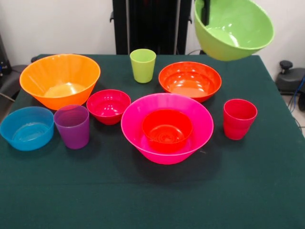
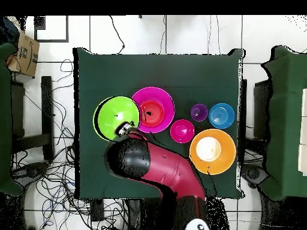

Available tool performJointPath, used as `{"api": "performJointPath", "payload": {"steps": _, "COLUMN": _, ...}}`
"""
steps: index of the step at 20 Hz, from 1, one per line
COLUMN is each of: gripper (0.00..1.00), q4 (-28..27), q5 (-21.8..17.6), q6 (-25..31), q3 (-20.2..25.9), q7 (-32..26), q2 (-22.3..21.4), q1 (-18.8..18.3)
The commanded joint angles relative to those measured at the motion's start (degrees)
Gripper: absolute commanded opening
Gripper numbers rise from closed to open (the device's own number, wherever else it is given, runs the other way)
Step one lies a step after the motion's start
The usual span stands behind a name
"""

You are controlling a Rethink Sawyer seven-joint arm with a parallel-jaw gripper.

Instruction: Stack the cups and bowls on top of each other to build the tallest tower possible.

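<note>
Largest first: yellow-orange bowl (image 1: 59,79) and pink bowl (image 1: 167,126) resting on the table (image 1: 143,200), the pink one cradling a small orange bowl (image 1: 167,128) as the tower's start. Next, green bowl (image 1: 233,28) aloft and tilted, clenched at its rim by the pincer (image 1: 206,12), hanging up beside the tower. Probably light, stiff, glossy and slippery; rim likely the best hold. Smaller: orange-red bowl (image 1: 189,80), red bowl (image 1: 108,106), blue bowl (image 1: 27,128). Smallest: three cups, thin-walled, presumably easy to tip.
</note>
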Motion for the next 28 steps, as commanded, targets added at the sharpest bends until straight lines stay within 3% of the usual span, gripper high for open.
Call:
{"api": "performJointPath", "payload": {"steps": 1, "gripper": 0.0, "q4": -2.77, "q5": -10.69, "q6": 0.42, "q3": 10.51, "q7": -14.0, "q2": 7.61, "q1": -4.84}}
{"api": "performJointPath", "payload": {"steps": 7, "gripper": 0.0, "q4": -7.33, "q5": -18.55, "q6": -1.9, "q3": 12.39, "q7": -12.25, "q2": 13.15, "q1": -7.53}}
{"api": "performJointPath", "payload": {"steps": 11, "gripper": 0.0, "q4": -9.19, "q5": -21.78, "q6": -1.87, "q3": 14.21, "q7": -10.56, "q2": 14.84, "q1": -8.88}}
{"api": "performJointPath", "payload": {"steps": 20, "gripper": 0.0, "q4": -11.0, "q5": -25.18, "q6": 0.11, "q3": 17.24, "q7": -8.79, "q2": 15.4, "q1": -11.68}}
{"api": "performJointPath", "payload": {"steps": 28, "gripper": 0.0, "q4": -16.11, "q5": -26.72, "q6": 6.33, "q3": 19.51, "q7": -10.19, "q2": 16.09, "q1": -13.53}}
